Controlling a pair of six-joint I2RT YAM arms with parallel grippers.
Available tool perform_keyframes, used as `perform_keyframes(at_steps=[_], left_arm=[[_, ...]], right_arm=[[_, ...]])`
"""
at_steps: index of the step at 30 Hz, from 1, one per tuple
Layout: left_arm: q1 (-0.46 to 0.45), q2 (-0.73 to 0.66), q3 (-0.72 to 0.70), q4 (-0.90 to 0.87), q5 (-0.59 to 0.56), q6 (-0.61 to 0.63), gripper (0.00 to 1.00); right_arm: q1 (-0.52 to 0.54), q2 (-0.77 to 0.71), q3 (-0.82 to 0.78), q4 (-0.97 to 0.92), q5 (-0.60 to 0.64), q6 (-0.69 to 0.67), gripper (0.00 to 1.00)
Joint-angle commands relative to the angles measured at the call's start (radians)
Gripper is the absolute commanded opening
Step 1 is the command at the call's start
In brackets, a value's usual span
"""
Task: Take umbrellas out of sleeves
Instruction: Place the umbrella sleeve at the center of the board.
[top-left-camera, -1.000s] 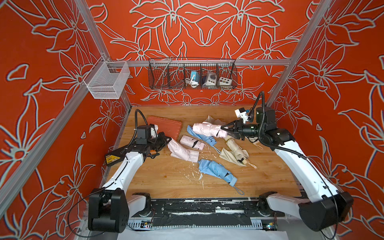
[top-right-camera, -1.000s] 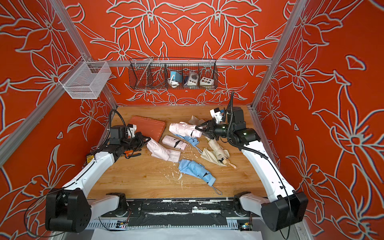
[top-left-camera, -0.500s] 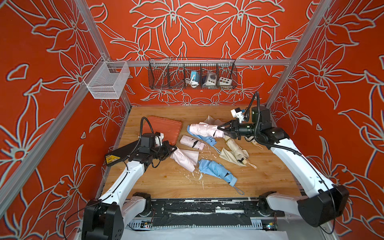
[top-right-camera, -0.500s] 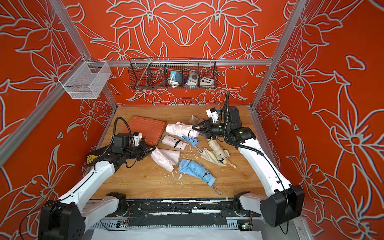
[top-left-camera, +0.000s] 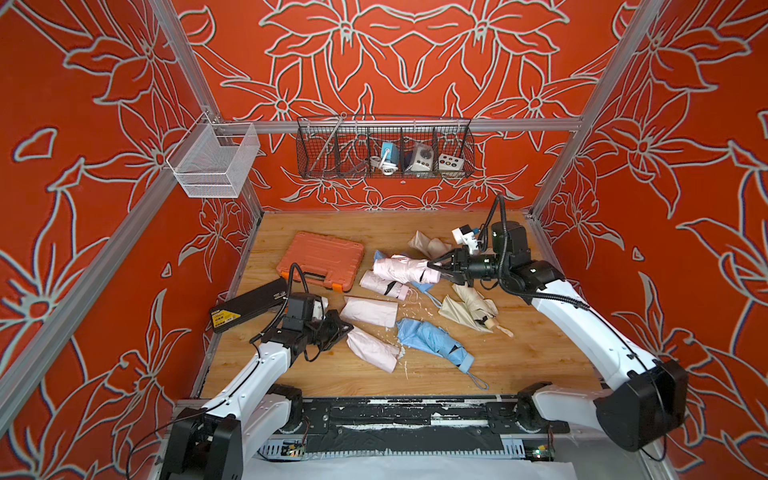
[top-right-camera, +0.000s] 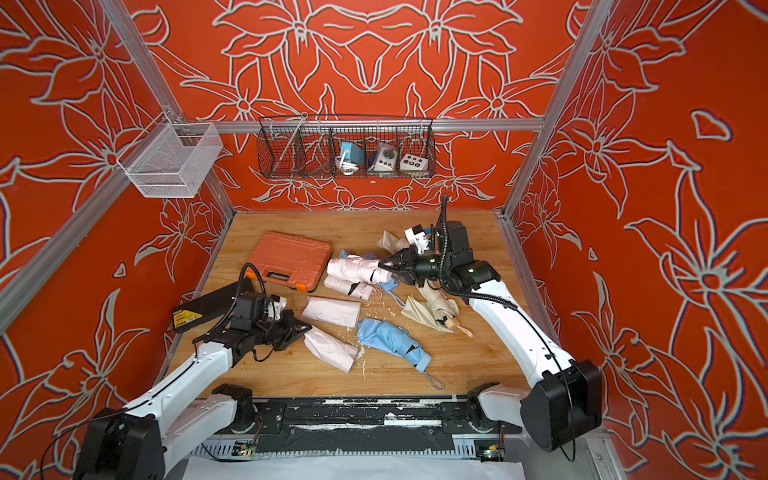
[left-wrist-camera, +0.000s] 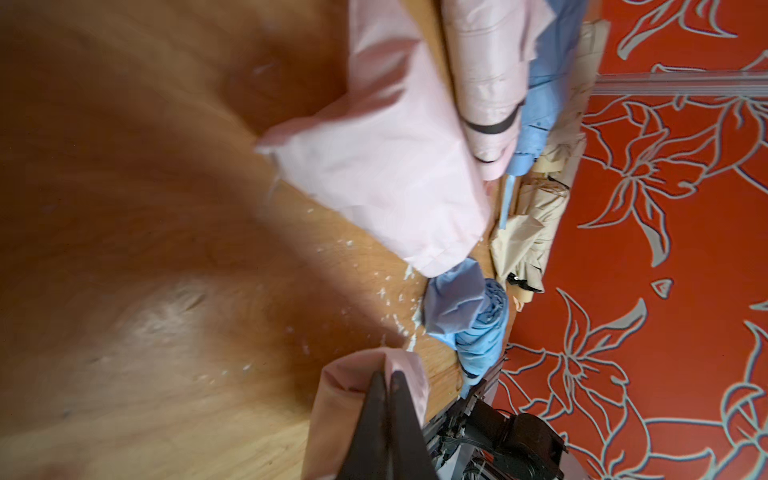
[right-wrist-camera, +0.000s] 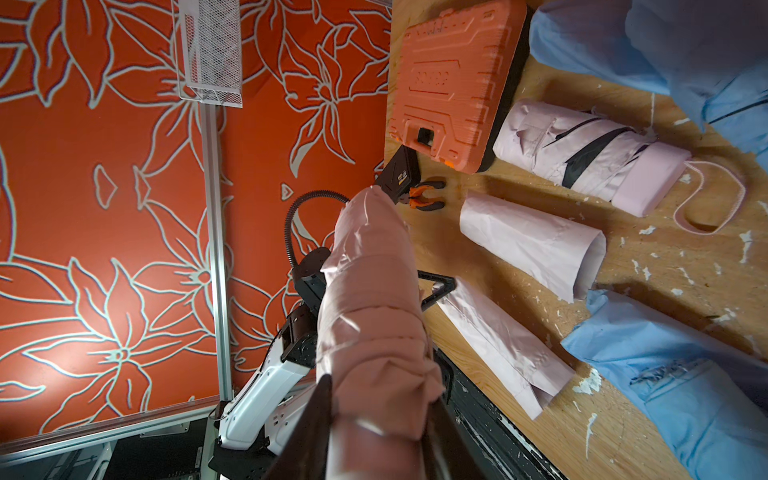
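Top views both showed the wooden counter with an orange case lying closed at its far left and a long black case tilted against the left edge.

Just right of the orange case, a pink umbrella stretched sideways. Its right end was clamped between the fingers of the right tool, and its free end pointed toward the orange case. The right wrist view showed the same umbrella running away from the closed fingers, raised above the counter.

A light blue umbrella lay near the front middle, its wrist loop trailing toward the front edge. A cream umbrella lay below the right tool, partly unfurled. A second pink umbrella, bound by a black strap, rested just in front of the held one.

A pink sleeve lay slanted and flat beside the blue umbrella. Its left end was pinched in the left tool. The left wrist view showed those fingers shut together on the pink fabric. A second pink sleeve lay loose just behind the first, apart from both tools.
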Motion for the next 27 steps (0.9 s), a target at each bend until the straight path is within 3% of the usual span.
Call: perform_keyframes(at_steps=[1, 8, 18, 27], left_arm=[[0.016, -0.02, -0.022, -0.045, -0.088, 0.0, 0.0], [0.039, -0.014, -0.022, -0.105, -0.189, 0.037, 0.0], [0.123, 0.071, -0.026, -0.055, -0.15, 0.061, 0.0], [0.133, 0.088, -0.023, -0.041, -0.118, 0.075, 0.0]], right_arm=[[0.039, 0.009, -0.038, 0.129, -0.044, 0.037, 0.02], [0.12, 0.06, -0.108, 0.195, -0.065, 0.033, 0.02], [0.183, 0.159, -0.153, 0.272, -0.107, 0.026, 0.02], [0.241, 0.31, -0.147, 0.342, -0.124, -0.001, 0.02]])
